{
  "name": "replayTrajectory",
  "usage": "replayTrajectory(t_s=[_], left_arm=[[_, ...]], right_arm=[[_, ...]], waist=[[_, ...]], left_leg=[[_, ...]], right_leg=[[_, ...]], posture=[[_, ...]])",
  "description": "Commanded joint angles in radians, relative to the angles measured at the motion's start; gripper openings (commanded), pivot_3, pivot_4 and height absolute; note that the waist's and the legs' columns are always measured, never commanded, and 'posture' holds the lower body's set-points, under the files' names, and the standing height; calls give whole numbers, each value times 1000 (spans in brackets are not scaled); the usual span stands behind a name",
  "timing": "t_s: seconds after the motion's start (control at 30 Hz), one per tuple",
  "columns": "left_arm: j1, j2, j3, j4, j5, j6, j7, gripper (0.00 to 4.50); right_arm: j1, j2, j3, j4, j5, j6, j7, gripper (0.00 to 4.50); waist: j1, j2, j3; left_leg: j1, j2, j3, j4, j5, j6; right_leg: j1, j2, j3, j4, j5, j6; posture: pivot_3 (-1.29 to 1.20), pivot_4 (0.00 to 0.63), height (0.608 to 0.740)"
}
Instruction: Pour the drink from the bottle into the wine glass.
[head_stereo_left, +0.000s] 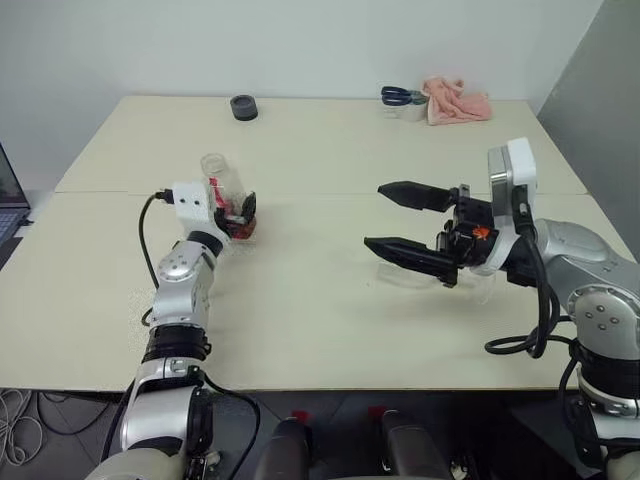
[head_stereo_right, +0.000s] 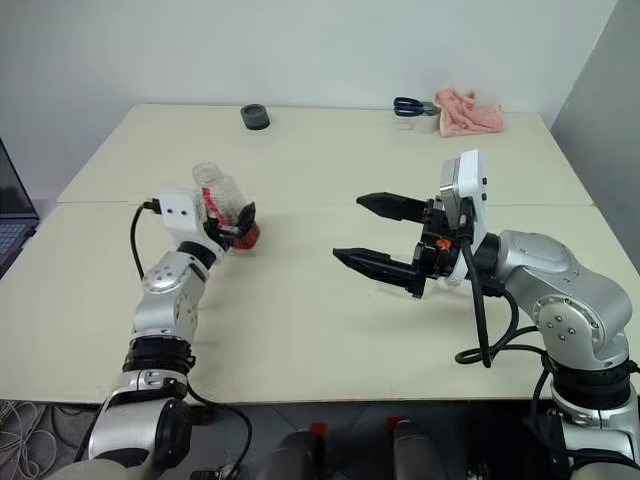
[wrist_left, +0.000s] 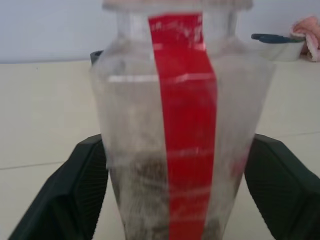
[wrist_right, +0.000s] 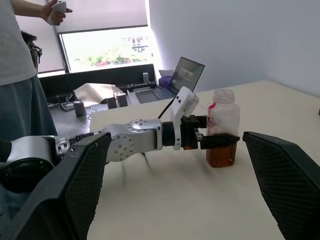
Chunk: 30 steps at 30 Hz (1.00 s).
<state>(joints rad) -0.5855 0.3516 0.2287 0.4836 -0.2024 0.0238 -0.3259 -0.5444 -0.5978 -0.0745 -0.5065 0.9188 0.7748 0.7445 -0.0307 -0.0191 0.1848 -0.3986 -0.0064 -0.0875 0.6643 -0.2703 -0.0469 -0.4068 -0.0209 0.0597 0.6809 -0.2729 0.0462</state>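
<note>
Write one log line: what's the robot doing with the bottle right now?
bottle: upright on table, uncapped | drink: low in bottle | left gripper: jaws around bottle, open | right gripper: open, empty

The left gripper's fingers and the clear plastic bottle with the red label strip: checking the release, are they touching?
Apart. The left wrist view shows pale table between each of the fingers and the bottle standing upright between them.

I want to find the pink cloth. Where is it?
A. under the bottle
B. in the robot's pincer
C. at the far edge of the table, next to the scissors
C: the pink cloth lies crumpled at the table's far edge, beside the scissors.
</note>
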Motion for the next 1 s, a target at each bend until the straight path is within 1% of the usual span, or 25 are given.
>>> replayTrajectory(t_s=[0.03,0.13,0.27,0.37,0.47,0.57,0.63,0.73,0.77,0.87,1.0], left_arm=[[29,12,22,-126,-21,33,19,4465],[106,11,30,-233,-23,101,50,4465],[222,-3,50,-404,-59,211,86,4465],[354,-35,61,-557,-99,309,119,4465],[506,-60,19,-719,-133,410,105,4465],[586,-25,-62,-864,-186,509,17,4465],[592,19,-106,-926,-218,559,-51,4465],[514,200,-184,-1011,-315,645,-291,4465],[484,244,-195,-1023,-344,660,-349,4465],[374,326,-198,-1018,-431,695,-472,4465],[271,393,-225,-990,-452,692,-586,4465]], right_arm=[[0,-7,-8,-34,-1,-20,1,4500],[17,-15,-9,-37,-9,-22,2,4500],[59,-49,-21,-53,-32,-28,11,4500],[106,-96,-51,-81,-35,-21,18,4500],[149,-165,-69,-103,-63,-26,35,4500],[167,-257,-48,-108,-147,-60,77,4500],[172,-299,-30,-102,-195,-92,111,4500],[152,-363,49,-64,-323,-173,180,4500],[145,-379,77,-48,-365,-201,198,4500],[124,-419,140,9,-454,-278,279,4500],[63,-447,205,101,-530,-274,343,4500]], waist=[[0,0,0],[-1,0,0],[0,0,0],[1,0,0],[0,0,0],[1,0,0],[4,0,0],[2,0,0],[0,0,0],[-1,0,0],[-4,0,0]], left_leg=[[0,0,0,0,0,0],[0,1,0,0,0,0],[0,1,-1,0,0,0],[0,1,-1,0,0,0],[1,2,-1,0,0,0],[1,1,1,0,0,0],[1,1,1,0,0,0],[2,0,1,-1,0,0],[2,0,1,-1,0,0],[3,1,4,-2,0,0],[3,1,5,-2,0,0]], right_leg=[[0,0,0,0,0,0],[0,0,1,0,0,0],[0,-1,1,0,0,0],[0,-1,1,0,0,0],[1,-2,2,0,0,0],[1,-2,2,-1,0,1],[2,-1,1,-1,0,1],[2,2,0,-1,0,1],[2,2,0,0,0,0],[2,2,2,-1,0,0],[2,2,3,-1,0,0]], posture=[[0,150,740],[0,150,740],[0,150,740],[0,150,740],[0,150,740],[0,150,740],[0,150,740],[0,150,740],[0,150,740],[0,150,740],[0,150,740]])
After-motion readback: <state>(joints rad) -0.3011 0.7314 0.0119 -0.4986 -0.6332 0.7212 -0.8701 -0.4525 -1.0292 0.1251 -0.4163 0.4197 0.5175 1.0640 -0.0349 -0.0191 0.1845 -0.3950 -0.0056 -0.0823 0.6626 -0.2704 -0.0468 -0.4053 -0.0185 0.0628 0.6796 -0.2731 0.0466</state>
